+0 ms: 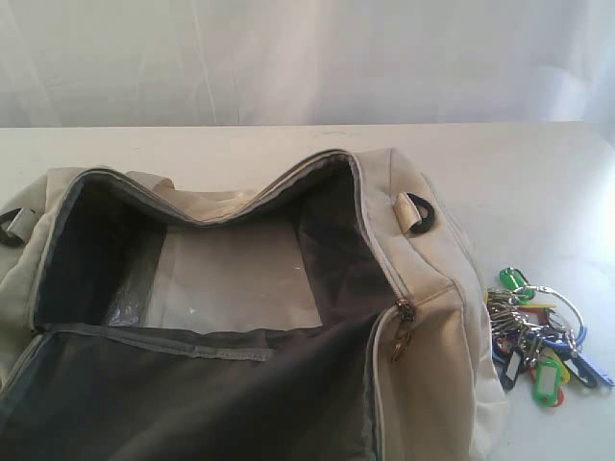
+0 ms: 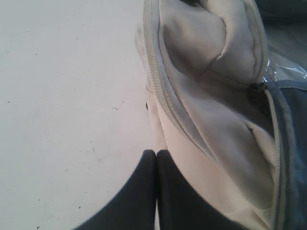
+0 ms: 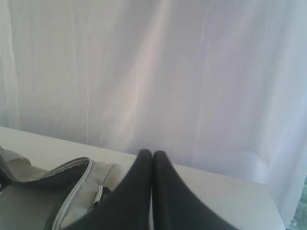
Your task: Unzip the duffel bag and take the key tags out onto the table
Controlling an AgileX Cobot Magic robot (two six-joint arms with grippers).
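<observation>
The cream duffel bag (image 1: pixel 423 375) lies on the white table (image 1: pixel 240 144) with its top zipper undone and its dark lining showing. The key tags (image 1: pixel 538 341), a colourful bunch on metal rings, lie on the table right of the bag. Neither gripper shows in the exterior view. My left gripper (image 2: pixel 156 152) is shut on the fabric of the duffel bag (image 2: pixel 201 124) at its end, just above the table (image 2: pixel 67 96). My right gripper (image 3: pixel 152 153) is shut with nothing in it, high up on the near side of the duffel bag (image 3: pixel 76 187).
A white curtain (image 1: pixel 307 58) hangs behind the table along its far edge. A dark strap ring (image 1: pixel 419 211) sits on the bag's right shoulder, and a zipper pull (image 1: pixel 402 331) dangles at the bag's right front.
</observation>
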